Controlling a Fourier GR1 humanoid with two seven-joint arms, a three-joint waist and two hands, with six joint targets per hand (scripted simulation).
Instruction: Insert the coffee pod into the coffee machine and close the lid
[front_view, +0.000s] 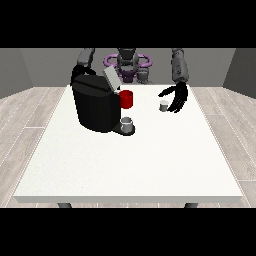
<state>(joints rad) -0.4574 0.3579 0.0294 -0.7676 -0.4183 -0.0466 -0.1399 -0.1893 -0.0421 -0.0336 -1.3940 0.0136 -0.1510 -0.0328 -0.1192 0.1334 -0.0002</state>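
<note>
A black coffee machine (95, 107) stood on the white surface (130, 160) left of centre, its grey lid (111, 78) tilted up and open, a red cup (126, 99) just beside its right side and a small grey cup (127, 124) on the tray at its front. The small pale coffee pod (163, 105) rested on the surface, well apart from the machine. The hand at the view's right (177, 98) hovered just beside the pod with fingers spread and relaxed, grasping nothing, while the hand at the view's left (80, 72) was mostly hidden behind the machine, so I cannot tell how it stood.

White table (150, 165), grey walls (45, 67), pale plank floor (25, 125)
</note>
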